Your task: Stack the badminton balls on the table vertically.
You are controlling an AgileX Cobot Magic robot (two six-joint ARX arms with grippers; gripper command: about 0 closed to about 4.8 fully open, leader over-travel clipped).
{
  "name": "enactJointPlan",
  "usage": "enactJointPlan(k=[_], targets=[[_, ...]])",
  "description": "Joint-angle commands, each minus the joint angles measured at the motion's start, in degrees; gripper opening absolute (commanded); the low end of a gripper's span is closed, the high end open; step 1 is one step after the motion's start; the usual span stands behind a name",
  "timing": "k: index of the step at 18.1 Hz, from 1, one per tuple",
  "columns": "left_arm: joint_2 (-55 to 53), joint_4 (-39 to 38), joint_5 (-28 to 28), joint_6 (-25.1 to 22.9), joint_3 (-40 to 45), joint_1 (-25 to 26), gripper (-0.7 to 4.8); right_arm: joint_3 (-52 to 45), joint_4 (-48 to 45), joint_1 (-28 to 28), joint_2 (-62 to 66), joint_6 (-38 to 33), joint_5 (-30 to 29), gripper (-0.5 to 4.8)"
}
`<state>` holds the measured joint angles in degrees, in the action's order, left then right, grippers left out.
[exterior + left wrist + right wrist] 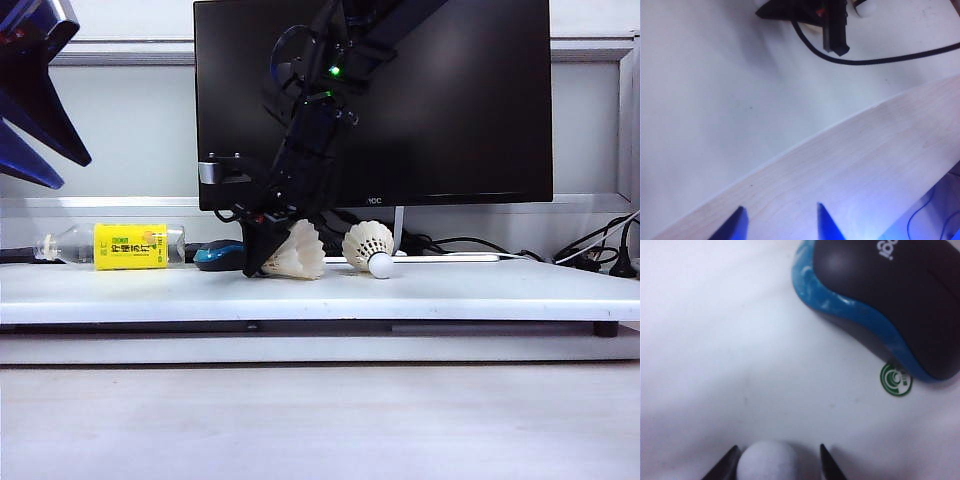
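Grasp step underway. Right claw (pixel 777 462) low on counter (pixel 450 290), tips spread around cork tip of left shuttlecock (pixel 297 252), not yet pinching. Next: close, lift, seat over right shuttlecock (pixel 368 246) just beside. Mouse (pixel 890 300) near; room tight. Left claw (pixel 780 222) spread, empty, raised past counter edge.

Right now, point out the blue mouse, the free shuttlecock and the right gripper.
Blue mouse (pixel 880 295): right wrist view, on its dark top shell.
Free shuttlecock (pixel 368 243): exterior view, on its feather skirt.
Right gripper (pixel 776 462): right wrist view, midway between its fingertips, around a white cork tip.
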<state>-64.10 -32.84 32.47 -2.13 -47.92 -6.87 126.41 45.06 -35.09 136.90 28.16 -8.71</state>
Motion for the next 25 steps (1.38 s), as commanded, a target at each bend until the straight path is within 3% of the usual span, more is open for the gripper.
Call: enactJointPlan(k=[1,6,11,16,22,25], targets=[[0.1,0.3,0.3,-0.5,0.1,0.0,1.87,0.2,-0.2,-0.2,0.1,0.2,0.3,1.50],[0.1,0.3,0.3,-0.5,0.1,0.0,1.87,0.3,-0.4,-0.2,0.1,-0.1,0.3,1.43],[0.1,0.3,0.3,-0.5,0.0,0.0,1.87,0.4,-7.2,-0.2,-1.4,-9.0,0.0,1.44],[0.1,0.8,0.3,-0.5,0.0,0.0,1.87,3.2,-13.3,1.5,-4.9,-22.7,-1.2,1.49],[0.1,2.6,0.2,-0.4,0.0,0.0,1.87,3.2,-15.1,4.8,-13.4,-26.6,-1.8,1.49],[0.1,2.8,-0.2,0.1,0.0,0.0,1.88,3.2,-14.9,7.2,-16.9,-28.8,-1.9,1.74]])
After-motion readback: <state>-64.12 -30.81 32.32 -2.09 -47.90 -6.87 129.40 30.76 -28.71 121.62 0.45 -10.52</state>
